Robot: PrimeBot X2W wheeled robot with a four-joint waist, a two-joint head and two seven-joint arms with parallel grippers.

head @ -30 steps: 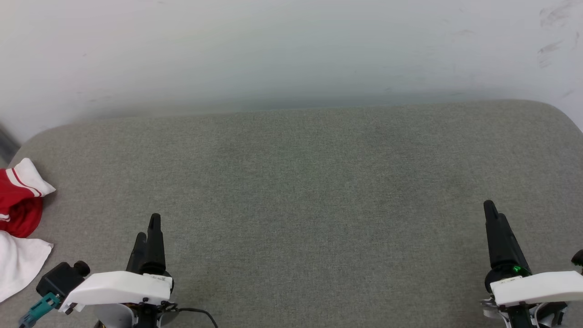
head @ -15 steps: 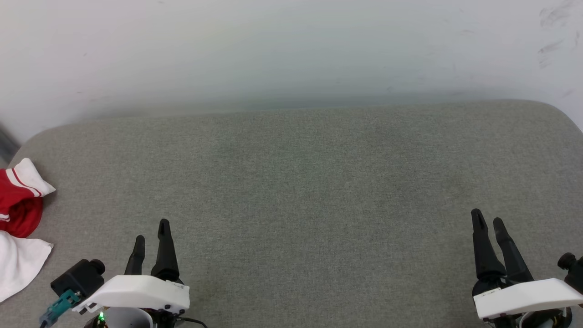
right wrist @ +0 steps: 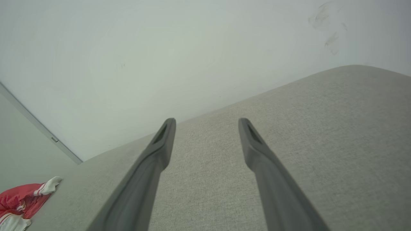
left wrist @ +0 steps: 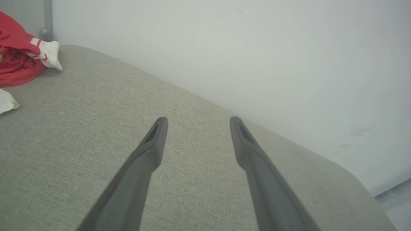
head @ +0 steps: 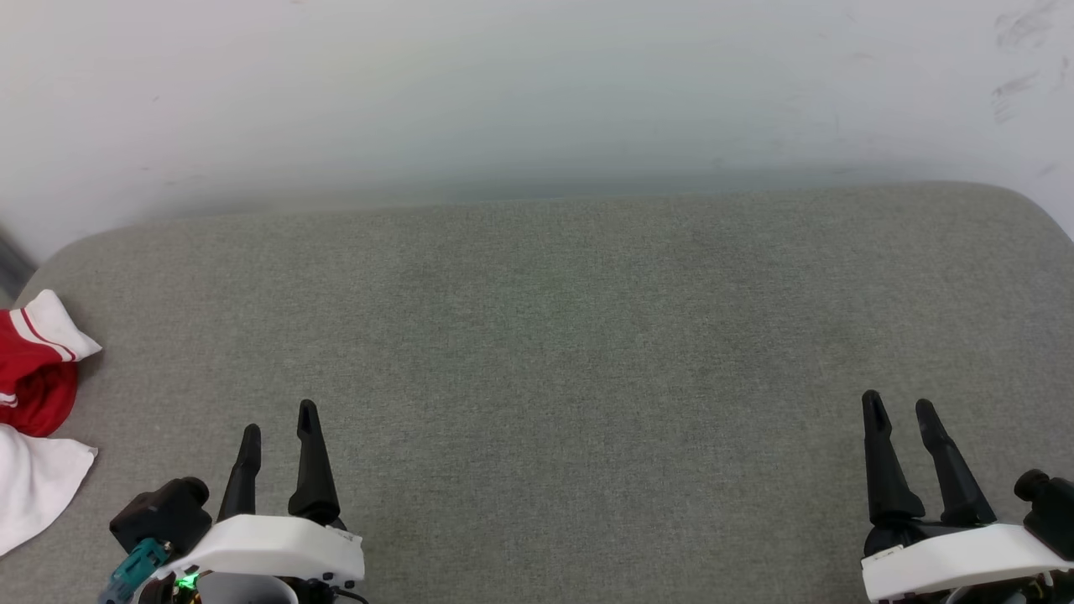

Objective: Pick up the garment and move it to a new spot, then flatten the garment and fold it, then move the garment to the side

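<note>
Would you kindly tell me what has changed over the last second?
The left gripper and right gripper drew back slightly and rolled, fingers now side by side. Both stay open, empty; the garment lies unmoved at the left edge of the cushion.

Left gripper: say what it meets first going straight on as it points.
Probably the white wall, past the grey cushion; the left gripper looks clear of the shirt, though depth is unclear.

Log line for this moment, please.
left pincer: open, empty | right pincer: open, empty | garment: bunched, left edge of grey surface, untouched
</note>
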